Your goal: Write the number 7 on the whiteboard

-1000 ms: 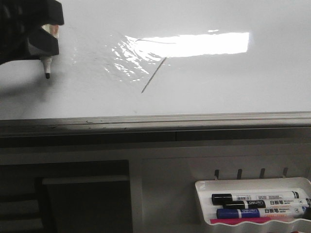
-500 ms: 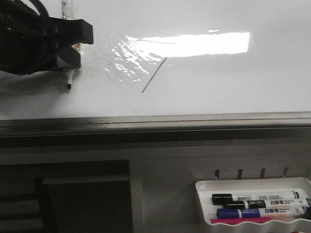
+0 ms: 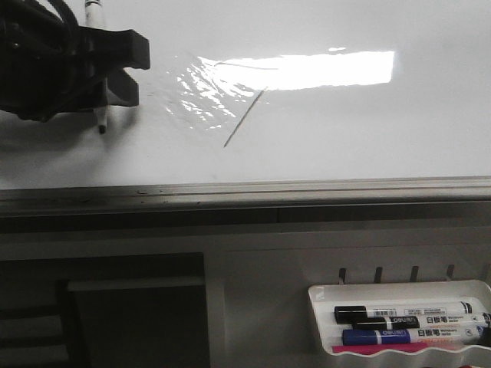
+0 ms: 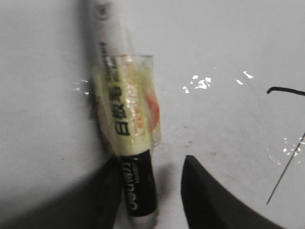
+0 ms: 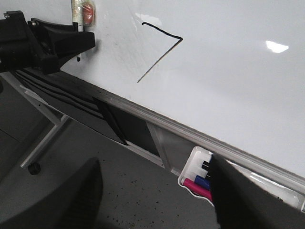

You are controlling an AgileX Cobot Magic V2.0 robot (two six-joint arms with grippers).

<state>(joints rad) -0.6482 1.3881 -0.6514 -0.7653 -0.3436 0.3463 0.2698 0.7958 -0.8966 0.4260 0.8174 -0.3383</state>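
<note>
Since a moment ago my left gripper (image 3: 115, 80) dipped slightly, the marker (image 4: 125, 124) lying loose between its parted fingers. I see the number 7 (image 5: 159, 50) mid-whiteboard (image 3: 368, 138); my right gripper (image 5: 152, 200) gapes, empty.

"7" (image 5: 159, 50) on whiteboard (image 5: 238, 71) — perhaps "deli" on marker (image 4: 125, 129)

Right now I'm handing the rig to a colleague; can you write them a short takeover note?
Left pincer: open, with the marker lying on the whiteboard between its fingers.
Right pincer: open, empty, off the board, above the floor.
The number 7 is drawn: top stroke and down-left diagonal, clearest in the right wrist view.
Spare markers sit in the tray below the board.
Left: probably only to withdraw the left arm.
</note>
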